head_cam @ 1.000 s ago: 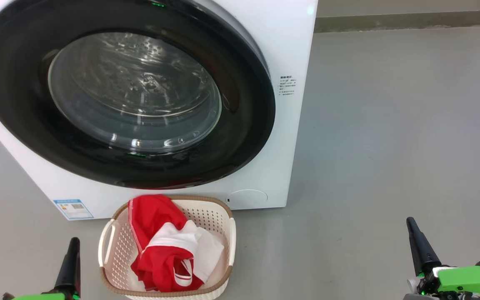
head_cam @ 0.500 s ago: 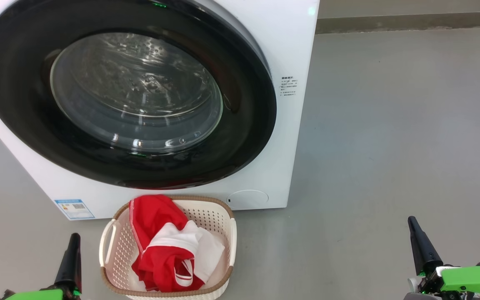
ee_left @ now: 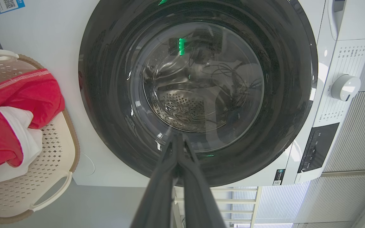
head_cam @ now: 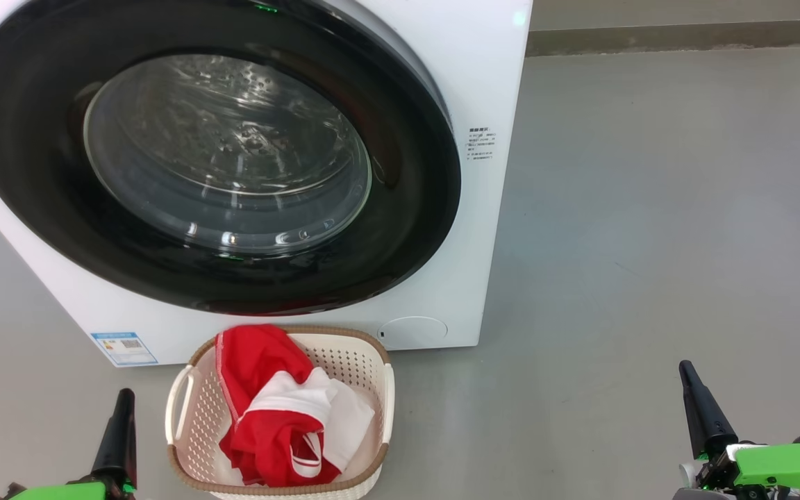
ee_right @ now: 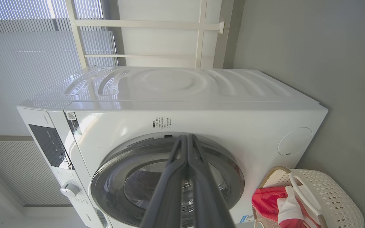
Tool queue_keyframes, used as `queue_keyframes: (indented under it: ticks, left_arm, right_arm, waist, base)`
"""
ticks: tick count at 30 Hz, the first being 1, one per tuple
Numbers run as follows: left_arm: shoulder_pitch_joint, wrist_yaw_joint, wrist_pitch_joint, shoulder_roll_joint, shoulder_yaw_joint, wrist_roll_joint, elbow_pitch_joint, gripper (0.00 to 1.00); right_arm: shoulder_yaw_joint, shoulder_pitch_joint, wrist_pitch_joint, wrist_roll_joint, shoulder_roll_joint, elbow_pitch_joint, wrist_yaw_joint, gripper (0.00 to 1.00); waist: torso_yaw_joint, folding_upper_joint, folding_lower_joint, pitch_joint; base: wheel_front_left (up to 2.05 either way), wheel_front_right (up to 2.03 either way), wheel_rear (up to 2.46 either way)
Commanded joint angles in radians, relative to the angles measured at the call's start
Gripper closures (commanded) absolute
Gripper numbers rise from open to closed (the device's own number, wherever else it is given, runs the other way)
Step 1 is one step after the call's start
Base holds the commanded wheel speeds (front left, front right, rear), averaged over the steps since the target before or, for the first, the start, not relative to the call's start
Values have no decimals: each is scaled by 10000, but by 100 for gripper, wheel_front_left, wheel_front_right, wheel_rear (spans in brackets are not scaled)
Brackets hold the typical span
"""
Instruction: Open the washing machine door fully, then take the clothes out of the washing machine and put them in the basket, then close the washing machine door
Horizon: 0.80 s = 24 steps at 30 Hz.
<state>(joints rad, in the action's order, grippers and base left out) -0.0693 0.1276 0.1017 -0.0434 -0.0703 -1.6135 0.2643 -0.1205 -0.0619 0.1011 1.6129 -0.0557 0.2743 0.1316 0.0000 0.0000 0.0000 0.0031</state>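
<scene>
Right, nearest to us, the left gripper (head_cam: 123, 404) sits low on our left with its two dark fingers pressed together on nothing. The right gripper (head_cam: 689, 380) mirrors it low on our right, tips likewise closed and empty, and both are well apart from everything else. Just ahead, nearer our left side, the basket (head_cam: 355, 368) stands on the grey floor (head_cam: 650, 208) just in front of the machine's base; whether it touches, we cannot tell. The clothes (head_cam: 268, 417) are heaped inside it, red with white panels. Beyond that rises the washing machine (head_cam: 483, 83), and the washing machine door (head_cam: 219, 160) looks seated flush against its front, with the drum (ee_left: 182, 107) behind it looking empty. So we reckon we're at the wrap-up. Doing it well means checking that the black rim (head_cam: 32, 180) sits even all round with no red fabric caught. Should a final press be needed, we'd push with closed tips on that rim rather than the bulging glass (head_cam: 289, 125), swinging wide of the basket.
</scene>
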Motion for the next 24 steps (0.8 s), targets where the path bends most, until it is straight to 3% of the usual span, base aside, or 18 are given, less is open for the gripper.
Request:
queue_keyframes:
  ticks: [1, 24]
  left_arm:
    - [-382, 31, 58, -124, -364, -10, -192, 100]
    - [-384, 31, 76, -109, -387, 10, -192, 100]
  right_arm:
    - [152, -452, 52, 27, -11, -300, -9, 100]
    - [125, -455, 74, 5, 7, -298, -9, 100]
  waist:
    - [0, 0, 0, 0]
    - [0, 0, 0, 0]
  base:
    - [0, 0, 0]
    - [0, 0, 0]
